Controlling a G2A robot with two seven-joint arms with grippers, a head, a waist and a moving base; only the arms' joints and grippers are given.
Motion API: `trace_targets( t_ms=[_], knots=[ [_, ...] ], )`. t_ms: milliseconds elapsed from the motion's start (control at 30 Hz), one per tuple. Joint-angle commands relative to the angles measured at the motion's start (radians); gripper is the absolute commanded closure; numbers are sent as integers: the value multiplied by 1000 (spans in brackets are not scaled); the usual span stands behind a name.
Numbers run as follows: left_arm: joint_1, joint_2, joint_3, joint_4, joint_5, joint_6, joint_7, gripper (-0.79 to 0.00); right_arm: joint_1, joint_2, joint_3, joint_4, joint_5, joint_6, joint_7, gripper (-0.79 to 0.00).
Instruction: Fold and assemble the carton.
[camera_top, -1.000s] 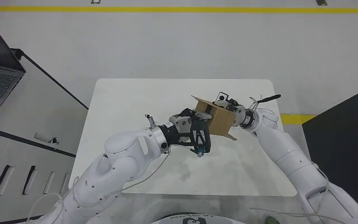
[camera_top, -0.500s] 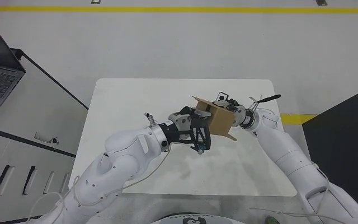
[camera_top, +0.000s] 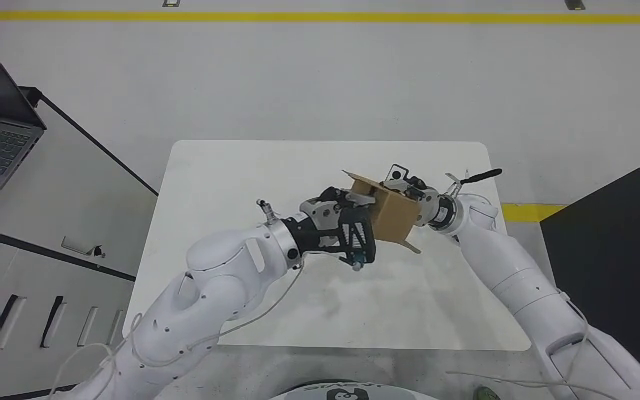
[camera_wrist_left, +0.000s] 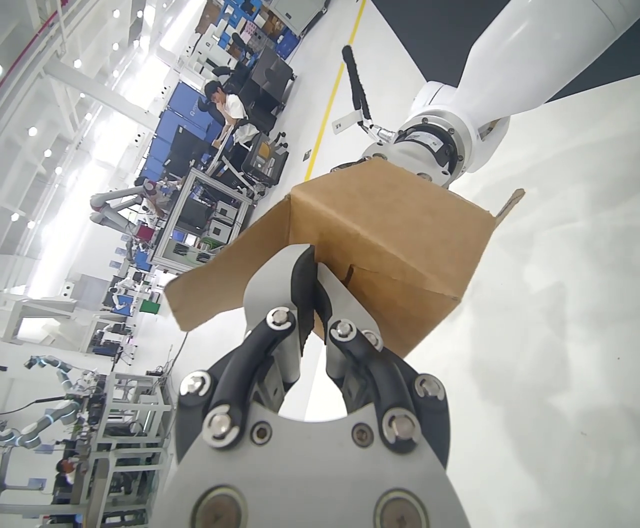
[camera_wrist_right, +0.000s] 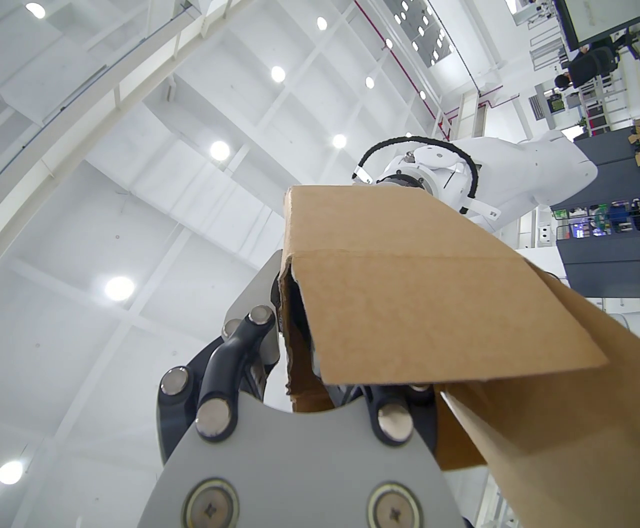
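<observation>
The left pincer (camera_wrist_left: 314, 282) is closed on nothing, its tips at one side of the carton (camera_top: 392, 212). Its dark pads (camera_wrist_left: 303, 280) press together at the seam where an open flap (camera_wrist_left: 225, 270) swings out from the box body. The right pincer (camera_wrist_right: 292, 305) grips the opposite side, with one wall of the carton clamped between its fingers (camera_wrist_right: 255, 305) and another panel folding over just past them. Between the two arms the brown carton hangs tilted, partly squared up with its flaps loose, over the far right part of the white table (camera_top: 240, 200). Its lowest corner hangs clear of the tabletop. A laptop (camera_top: 12, 135) sits on a separate surface well off to the left
</observation>
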Motion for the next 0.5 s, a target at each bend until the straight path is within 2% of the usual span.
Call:
trace_targets(
  t_ms=[0, 467],
  knots=[
    [-2, 0, 5, -1, 4, -13, 7, 0, 0, 0, 0, 0, 0, 0, 0, 0],
    [10, -4, -12, -4, -5, 5, -3, 0, 0, 0, 0, 0, 0, 0, 0, 0]
  ],
)
